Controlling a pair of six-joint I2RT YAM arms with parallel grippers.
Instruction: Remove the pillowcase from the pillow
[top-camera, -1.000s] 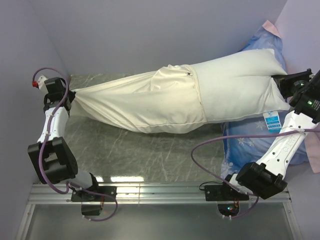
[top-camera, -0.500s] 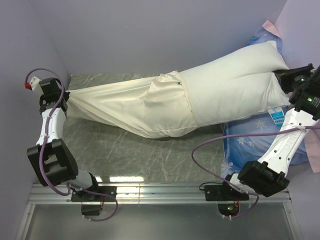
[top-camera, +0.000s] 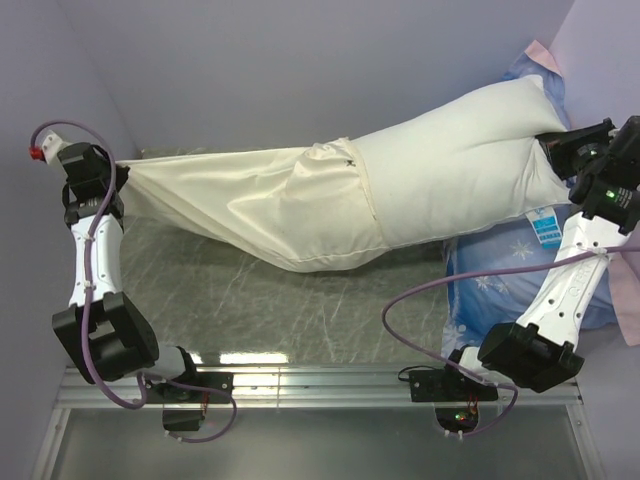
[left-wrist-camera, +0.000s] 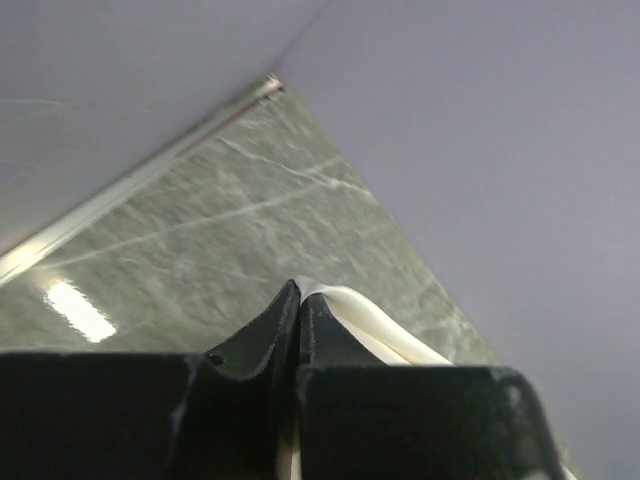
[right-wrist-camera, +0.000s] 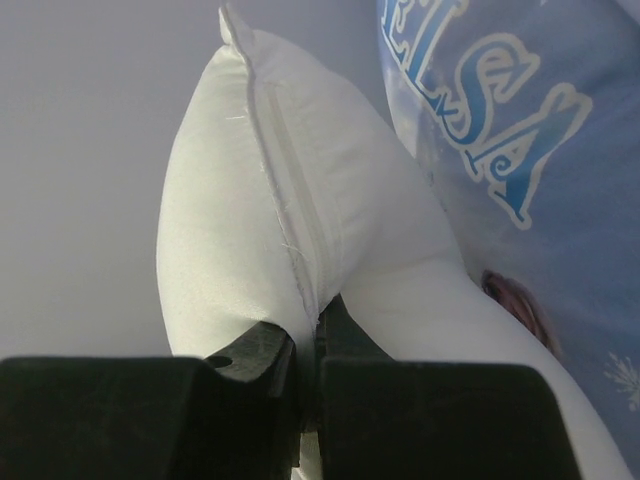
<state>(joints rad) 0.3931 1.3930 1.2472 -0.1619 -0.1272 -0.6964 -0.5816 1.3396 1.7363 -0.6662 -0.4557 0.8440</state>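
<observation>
- The left fingers (left-wrist-camera: 275, 322) are squeezed together, with a thin cream fold of the pillowcase (top-camera: 265, 200) pinched right at their tips. No gap shows beside the fabric.
- From that pinch the pillowcase stretches away from the left fingers as a taut, creased cone and widens as it goes. The pinched end is held up off the green marbled surface (top-camera: 250, 300).
- Whether the sagging belly of the pillowcase touches the surface, I cannot tell.
- The mouth of the pillowcase sits roughly midway between the two sets of fingers. It wraps one end of the pillow (top-camera: 460, 165), and the rest of the pillow is bare white.
- The right fingers (right-wrist-camera: 265, 350) are clamped on the seamed edge at the pillow's other end. The seam ridge rises straight out from between their tips.
- A blue ELSA pillow (right-wrist-camera: 500, 120) lies just beside the right fingers, partly under the white pillow.
- A small blue-and-white tag (top-camera: 545, 228) hangs from the pillow's edge, close below the right fingers.
</observation>
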